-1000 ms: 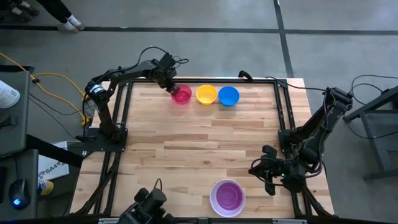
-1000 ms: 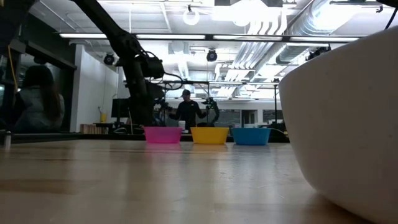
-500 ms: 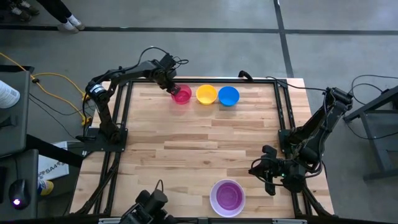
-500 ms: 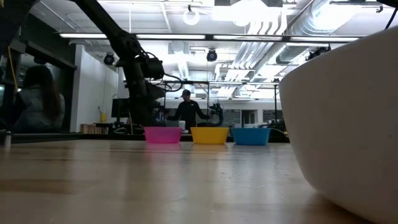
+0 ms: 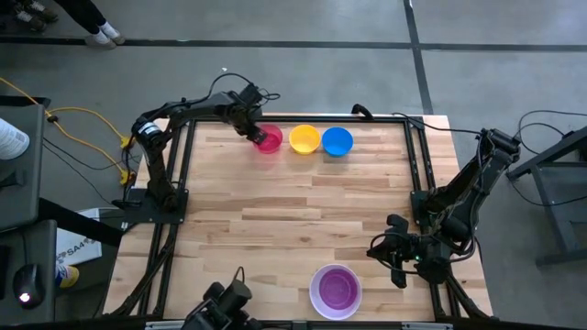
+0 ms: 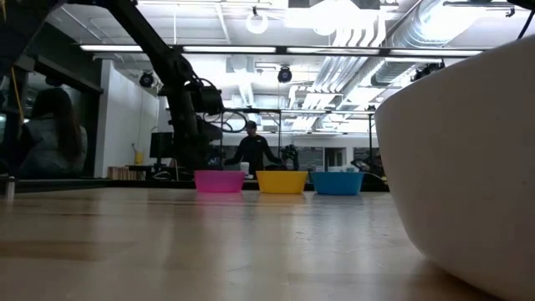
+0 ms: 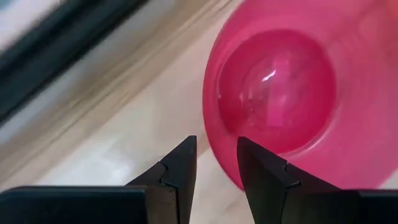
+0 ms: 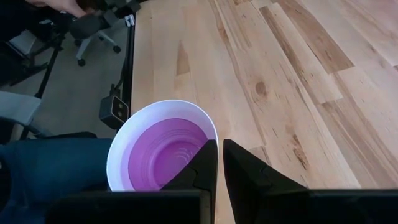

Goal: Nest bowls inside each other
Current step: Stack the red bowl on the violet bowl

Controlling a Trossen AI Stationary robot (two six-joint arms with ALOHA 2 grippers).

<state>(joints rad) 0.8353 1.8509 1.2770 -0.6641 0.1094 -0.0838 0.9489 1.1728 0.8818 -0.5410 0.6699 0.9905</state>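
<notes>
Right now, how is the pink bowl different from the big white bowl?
The pink bowl is small; the white bowl is larger. The pink bowl is empty, while the white bowl already holds the purple bowl. The pink bowl sits at the table's far edge with the left gripper at its rim; the white bowl sits at the near edge, untouched. Both are round and upright.

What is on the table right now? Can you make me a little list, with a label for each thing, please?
pink bowl: far edge of the table, leftmost in a row of three
yellow bowl: middle of the row
blue bowl: right end of the row
white bowl: near edge, bigger than the others
purple bowl: sitting inside the white bowl
left gripper: at the pink bowl's rim, fingers open, not gripping
right gripper: waiting at the table's right edge, fingers shut, holding nothing
</notes>
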